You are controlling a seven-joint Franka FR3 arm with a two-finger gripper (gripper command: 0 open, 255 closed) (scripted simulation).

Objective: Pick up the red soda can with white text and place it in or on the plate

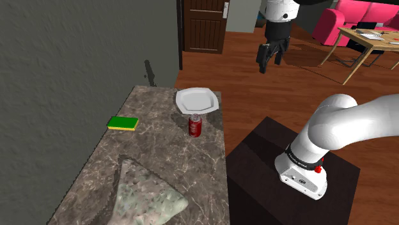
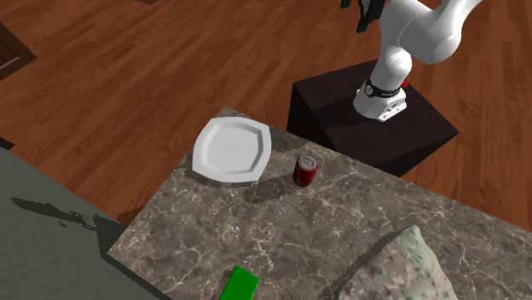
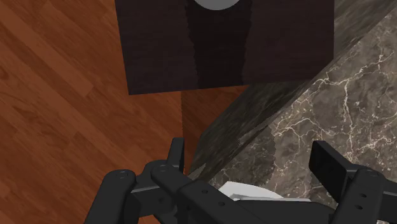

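Observation:
The red soda can (image 1: 195, 125) (image 2: 305, 170) stands upright on the marble counter (image 1: 160, 160), close to its edge on the stand's side. Just beside it lies the white plate (image 1: 197, 100) (image 2: 230, 150), with nothing on it. My black gripper (image 1: 271, 62) (image 2: 365, 13) hangs high in the air over the wooden floor, well away from the can and the counter. In the wrist view the gripper (image 3: 253, 159) is open, its fingers (image 3: 331, 164) wide apart and holding nothing. A sliver of the plate (image 3: 245, 189) shows between them, far below.
A green and yellow sponge (image 1: 123, 123) (image 2: 239, 285) lies near the wall side of the counter. A mottled grey-green cushion-like lump (image 1: 144, 195) (image 2: 401, 268) sits at the counter's end. The dark stand (image 1: 281, 185) (image 3: 222, 44) abuts the counter. A grey wall (image 1: 77, 57) backs it.

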